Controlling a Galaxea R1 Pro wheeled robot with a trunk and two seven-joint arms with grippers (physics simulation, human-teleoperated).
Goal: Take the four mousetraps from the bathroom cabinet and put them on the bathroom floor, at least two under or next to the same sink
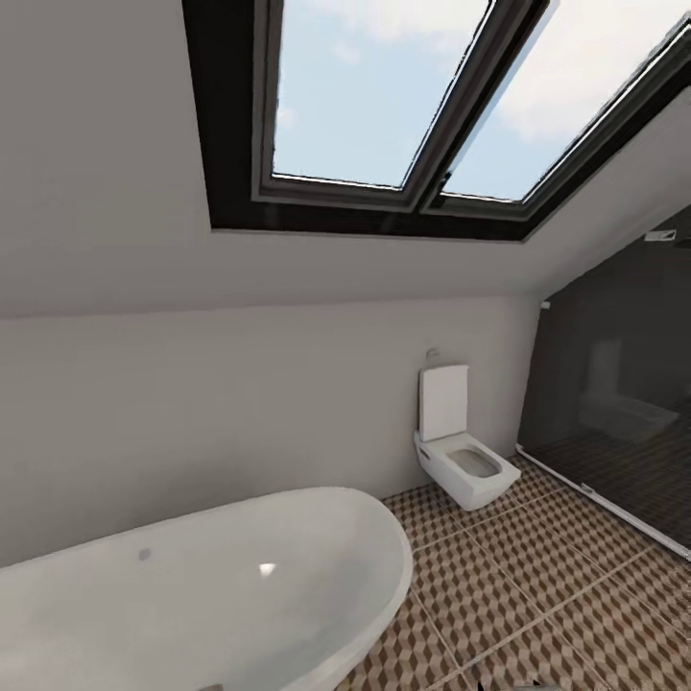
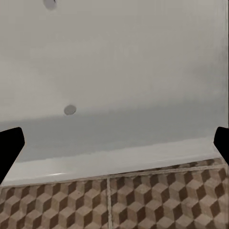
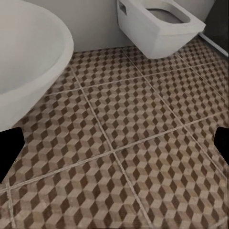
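White tub (image 1: 221,585) sits near left on the cube-tiled floor (image 1: 576,614) with a toilet (image 1: 461,451) far right; left gripper (image 2: 114,143), spread empty, faces the tub; right gripper (image 3: 114,148), likewise spread, faces bare tiles.

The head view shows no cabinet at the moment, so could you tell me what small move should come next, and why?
Probably turn the base to search for the cabinet: ahead are a bathtub, a toilet and a dark shower enclosure, and both grippers look open, holding nothing.
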